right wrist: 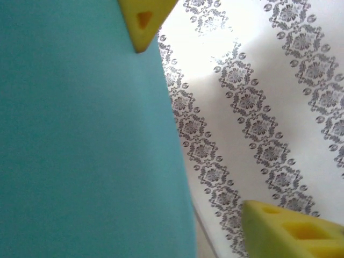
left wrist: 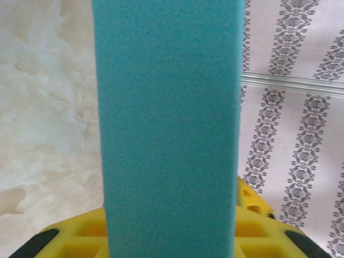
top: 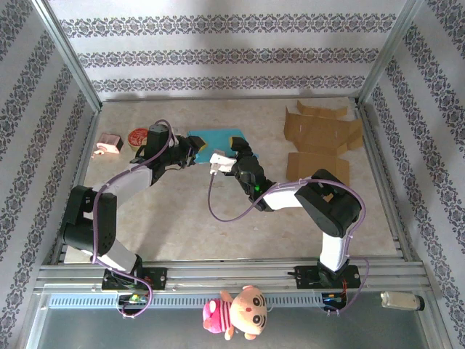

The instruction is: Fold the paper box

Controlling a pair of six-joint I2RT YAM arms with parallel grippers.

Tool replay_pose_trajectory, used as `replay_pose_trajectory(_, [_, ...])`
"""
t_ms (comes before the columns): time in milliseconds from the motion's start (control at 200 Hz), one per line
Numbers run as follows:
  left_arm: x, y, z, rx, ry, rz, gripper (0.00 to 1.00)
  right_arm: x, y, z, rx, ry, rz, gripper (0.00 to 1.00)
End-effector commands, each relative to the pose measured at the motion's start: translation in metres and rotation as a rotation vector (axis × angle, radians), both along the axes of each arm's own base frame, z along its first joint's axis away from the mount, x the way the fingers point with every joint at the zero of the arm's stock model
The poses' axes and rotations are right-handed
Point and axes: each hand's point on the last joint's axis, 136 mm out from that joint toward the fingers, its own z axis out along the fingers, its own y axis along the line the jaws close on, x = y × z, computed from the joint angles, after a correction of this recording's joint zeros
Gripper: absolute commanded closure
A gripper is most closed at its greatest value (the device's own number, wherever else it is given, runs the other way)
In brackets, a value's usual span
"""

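The paper box is teal and lies partly folded at the back middle of the table. My left gripper meets its left side. In the left wrist view a teal panel stands upright between the yellow fingers, which close on it from both sides. My right gripper is at the box's right front corner. In the right wrist view the teal wall touches the upper finger, while the lower finger stands well apart from it, so the right gripper is open.
Flat brown cardboard blanks lie at the back right, with another piece in front of them. A pink item and a round red one sit at the back left. Patterned walls enclose the table. A plush doll hangs on the front rail.
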Motion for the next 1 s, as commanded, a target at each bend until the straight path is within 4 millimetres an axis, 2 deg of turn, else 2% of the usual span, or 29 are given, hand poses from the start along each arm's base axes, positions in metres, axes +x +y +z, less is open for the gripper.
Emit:
replay_pose_trajectory(0, [-0.005,-0.010,0.037,-0.069,-0.058,-0.031,0.63,-0.005,-0.001,0.006,-0.033,-0.031,0.031,0.45])
replay_pose_trajectory(75, [-0.003,-0.013,0.048,-0.088,-0.081,-0.040,0.55,-0.010,-0.005,0.000,-0.075,-0.016,0.039,0.54])
replay_pose_trajectory(200, [-0.002,-0.014,0.069,-0.093,-0.137,-0.053,0.35,-0.025,-0.008,0.002,-0.118,-0.007,0.068,0.64])
replay_pose_trajectory(260, [0.000,-0.007,0.081,-0.063,-0.176,-0.042,0.27,-0.037,-0.009,0.007,-0.129,0.020,0.084,0.65])
replay_pose_trajectory(315, [-0.001,0.007,0.097,0.006,-0.238,-0.015,0.22,-0.046,-0.016,0.011,-0.125,0.091,0.071,0.65])
replay_pose_trajectory(385, [-0.007,0.032,0.117,0.183,-0.325,0.026,0.18,-0.055,-0.029,0.015,-0.087,0.269,0.065,0.63])
replay_pose_trajectory(415, [-0.012,0.044,0.126,0.298,-0.372,0.039,0.17,-0.068,-0.036,0.006,-0.107,0.403,0.089,0.64])
replay_pose_trajectory(425, [-0.014,0.048,0.129,0.338,-0.390,0.041,0.16,-0.069,-0.036,0.012,-0.089,0.428,0.094,0.65])
replay_pose_trajectory(485, [-0.027,0.072,0.143,0.578,-0.464,0.053,0.13,-0.097,-0.043,0.013,-0.058,0.691,0.153,0.67])
replay_pose_trajectory(490, [-0.028,0.074,0.144,0.596,-0.470,0.053,0.13,-0.096,-0.041,0.020,-0.045,0.694,0.158,0.67])
replay_pose_trajectory(515, [-0.033,0.083,0.148,0.679,-0.493,0.055,0.13,-0.108,-0.043,0.024,-0.046,0.799,0.180,0.67])
replay_pose_trajectory(535, [-0.038,0.089,0.151,0.736,-0.516,0.050,0.12,-0.119,-0.046,0.021,-0.068,0.879,0.185,0.67])
replay_pose_trajectory(545, [-0.040,0.093,0.152,0.766,-0.521,0.050,0.12,-0.118,-0.043,0.029,-0.064,0.887,0.191,0.67])
replay_pose_trajectory(570, [-0.045,0.099,0.155,0.826,-0.541,0.048,0.11,-0.130,-0.049,0.026,-0.108,0.979,0.174,0.68])
replay_pose_trajectory(605, [-0.053,0.109,0.157,0.906,-0.564,0.049,0.11,-0.138,-0.050,0.033,-0.156,1.056,0.160,0.66])
replay_pose_trajectory(695, [-0.071,0.128,0.161,1.040,-0.601,0.068,0.09,-0.160,-0.054,0.032,-0.313,1.264,0.112,0.65])
replay_pose_trajectory(730, [-0.077,0.131,0.162,1.072,-0.618,0.067,0.09,-0.162,-0.053,0.038,-0.357,1.311,0.095,0.65])
replay_pose_trajectory(795, [-0.089,0.136,0.163,1.102,-0.640,0.074,0.08,-0.162,-0.047,0.032,-0.431,1.400,0.065,0.66])
replay_pose_trajectory(904, [-0.105,0.141,0.157,1.115,-0.653,0.079,0.07,-0.138,-0.024,0.026,-0.462,1.381,0.062,0.67])
replay_pose_trajectory(994, [-0.117,0.151,0.144,1.157,-0.607,0.081,0.06,-0.118,-0.007,0.012,-0.487,1.354,0.043,0.65])
